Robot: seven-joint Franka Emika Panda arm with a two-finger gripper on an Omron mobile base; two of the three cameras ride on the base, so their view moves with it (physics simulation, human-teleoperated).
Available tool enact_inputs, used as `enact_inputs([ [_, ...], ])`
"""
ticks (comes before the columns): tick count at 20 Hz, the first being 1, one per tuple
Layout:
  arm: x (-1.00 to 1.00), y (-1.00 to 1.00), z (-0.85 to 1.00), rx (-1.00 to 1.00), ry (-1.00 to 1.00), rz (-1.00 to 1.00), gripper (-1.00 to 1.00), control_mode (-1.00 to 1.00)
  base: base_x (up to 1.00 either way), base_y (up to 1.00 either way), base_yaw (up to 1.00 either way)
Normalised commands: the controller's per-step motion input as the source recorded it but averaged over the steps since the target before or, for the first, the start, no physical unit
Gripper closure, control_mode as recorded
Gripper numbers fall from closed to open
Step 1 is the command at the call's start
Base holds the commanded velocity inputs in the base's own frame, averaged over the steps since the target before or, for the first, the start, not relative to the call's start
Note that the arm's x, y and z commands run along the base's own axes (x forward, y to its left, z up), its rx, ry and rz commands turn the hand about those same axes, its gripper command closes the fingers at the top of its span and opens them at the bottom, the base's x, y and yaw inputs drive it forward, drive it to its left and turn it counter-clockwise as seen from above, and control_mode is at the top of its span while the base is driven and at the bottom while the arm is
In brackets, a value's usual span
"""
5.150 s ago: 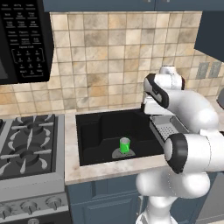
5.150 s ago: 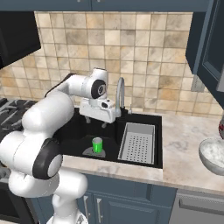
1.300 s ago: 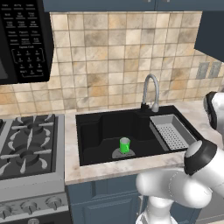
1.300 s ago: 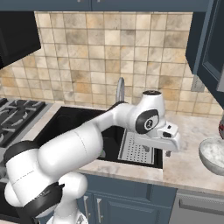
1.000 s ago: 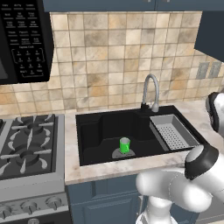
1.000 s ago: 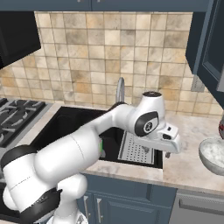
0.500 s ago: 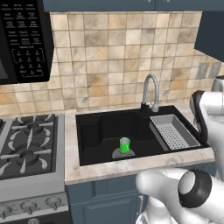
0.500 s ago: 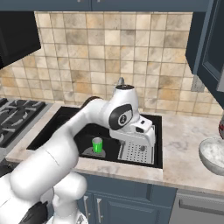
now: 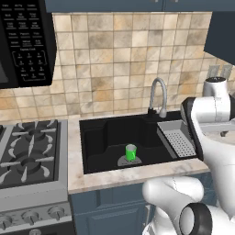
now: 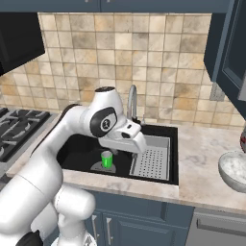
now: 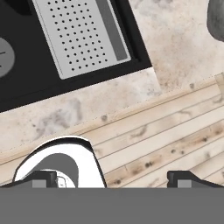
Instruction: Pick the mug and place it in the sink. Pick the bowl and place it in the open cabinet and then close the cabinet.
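Note:
The bright green mug [image 9: 131, 152] [image 10: 106, 160] stands upright by the round drain inside the black sink [image 9: 103, 137] [image 10: 77, 149]. The marbled whitish bowl [image 10: 235, 171] rests on the counter at the far right, and its rim shows in a corner of the hand view [image 11: 217, 17]. The dark blue-grey cabinet [image 10: 229, 43] hangs above the bowl. My gripper [image 11: 113, 178] is open, with its tips far apart and nothing between them. It looks down on the counter's front edge and the wooden floor. In the right base view my hand [image 10: 130, 139] hovers in front of the sink, right of the mug.
A grey perforated tray [image 9: 178, 139] [image 10: 153, 158] [image 11: 76, 35] fills the sink's right end, behind it a curved metal tap [image 9: 158, 94] [image 10: 132, 101]. A gas stove [image 9: 27, 153] lies left of the sink, under a black microwave [image 9: 23, 41]. Marbled counter [image 10: 202, 158] runs rightward to the bowl.
My arm has swung left, carrying the hand along in front of the counter. The jaws stay open. The mug has not moved.

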Motion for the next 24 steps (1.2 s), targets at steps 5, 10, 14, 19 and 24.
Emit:
enact_inputs([
  [5,-0.03,0.09,0.19,0.00,0.00,0.00,-1.00,-1.00,0.00,0.00,0.00],
  [10,0.00,0.43,0.09,0.00,0.00,0.00,-1.00,-1.00,0.00,0.00,0.00],
  [14,-0.04,0.34,0.02,0.00,0.00,0.00,-1.00,-1.00,0.00,0.00,0.00],
  [19,-0.14,0.22,0.00,0.00,0.00,0.00,-1.00,-1.00,0.00,0.00,0.00],
  [24,-0.19,0.00,0.00,0.01,0.00,0.00,-1.00,1.00,-0.45,0.00,0.00],
])
